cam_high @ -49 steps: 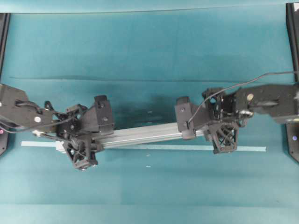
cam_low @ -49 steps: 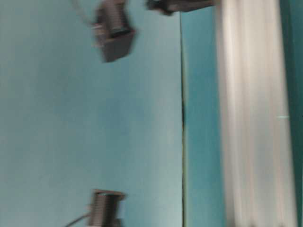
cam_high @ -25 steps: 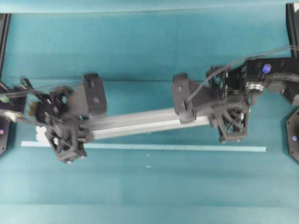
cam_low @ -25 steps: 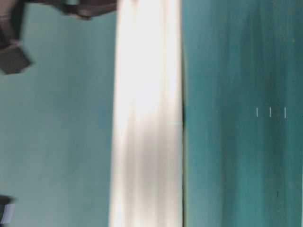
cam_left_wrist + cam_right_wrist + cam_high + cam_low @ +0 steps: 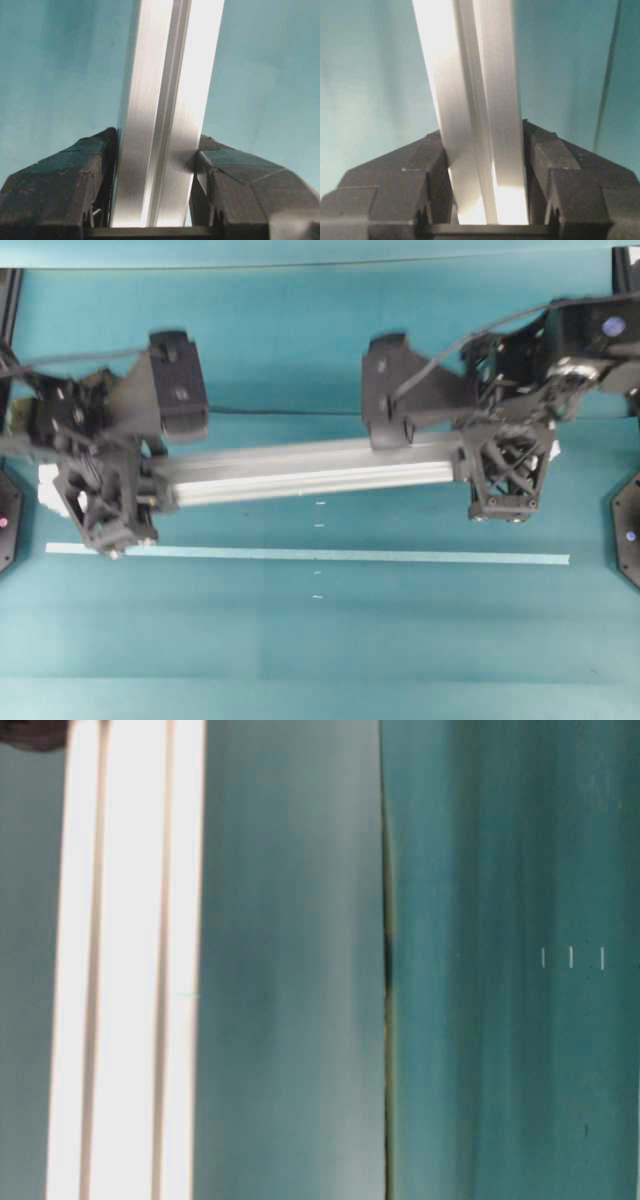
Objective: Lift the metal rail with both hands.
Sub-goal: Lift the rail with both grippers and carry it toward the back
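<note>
No brand, label or readable writing shows on anything; the only marks are a few tiny white ticks (image 5: 318, 530) on the counter (image 5: 320, 340) just below the middle of the overhead frame.

The rail (image 5: 310, 470) runs across the middle of that frame, slightly tilted, its right end a little higher in the picture. The left tool (image 5: 105, 495) grips it near the left end, and the right tool (image 5: 505, 465) grips it near the right end. Both wrist views show the black fingers (image 5: 95, 170) pressed against the two sides of the rail (image 5: 165, 110), pinching it; the right pair (image 5: 432, 160) does likewise on the rail (image 5: 475, 100).

A pale tape strip (image 5: 300, 556) lies flat on the counter below the rail, well apart from it and running almost the full width. Thin cables (image 5: 470, 340) arc over the right tool at upper right.

In the table-level view the rail (image 5: 130, 960) is a bright blurred band at the left edge, with a dark seam (image 5: 385, 960) in the teal surface near mid-frame.
</note>
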Robot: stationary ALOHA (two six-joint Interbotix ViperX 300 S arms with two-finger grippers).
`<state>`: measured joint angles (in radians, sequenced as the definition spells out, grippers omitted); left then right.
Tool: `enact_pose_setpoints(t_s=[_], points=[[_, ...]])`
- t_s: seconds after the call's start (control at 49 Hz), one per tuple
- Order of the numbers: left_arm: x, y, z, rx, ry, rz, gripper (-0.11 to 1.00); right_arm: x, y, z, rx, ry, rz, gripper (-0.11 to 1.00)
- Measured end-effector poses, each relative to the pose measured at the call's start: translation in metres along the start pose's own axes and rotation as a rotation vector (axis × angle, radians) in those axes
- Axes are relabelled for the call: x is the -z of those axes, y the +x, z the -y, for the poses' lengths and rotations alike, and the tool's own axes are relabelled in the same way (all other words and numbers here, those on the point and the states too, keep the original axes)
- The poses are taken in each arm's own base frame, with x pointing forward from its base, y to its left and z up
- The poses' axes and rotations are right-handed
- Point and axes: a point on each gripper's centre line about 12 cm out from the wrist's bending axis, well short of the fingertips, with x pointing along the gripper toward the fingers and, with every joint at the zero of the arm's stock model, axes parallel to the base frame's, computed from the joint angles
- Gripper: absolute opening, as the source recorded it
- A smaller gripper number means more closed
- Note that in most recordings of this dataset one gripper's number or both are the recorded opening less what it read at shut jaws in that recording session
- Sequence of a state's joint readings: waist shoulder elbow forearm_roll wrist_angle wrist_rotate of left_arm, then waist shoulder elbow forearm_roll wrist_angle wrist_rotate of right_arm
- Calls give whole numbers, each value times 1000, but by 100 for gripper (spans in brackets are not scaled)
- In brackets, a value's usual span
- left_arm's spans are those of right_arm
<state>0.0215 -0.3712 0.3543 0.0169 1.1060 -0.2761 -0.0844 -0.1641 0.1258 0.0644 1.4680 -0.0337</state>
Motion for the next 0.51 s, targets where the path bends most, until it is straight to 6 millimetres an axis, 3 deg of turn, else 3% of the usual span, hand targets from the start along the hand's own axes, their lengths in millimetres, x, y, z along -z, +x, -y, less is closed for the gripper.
enact_pose_setpoints(t_s=[0.245,0.51], points=[[-14,-25,-11,-15,57,29,35,-6,-35,-9,-4,83,47,38],[-35,-70,-9,-14,54,67,35,-9,-84,-14,-9,99,126,38]])
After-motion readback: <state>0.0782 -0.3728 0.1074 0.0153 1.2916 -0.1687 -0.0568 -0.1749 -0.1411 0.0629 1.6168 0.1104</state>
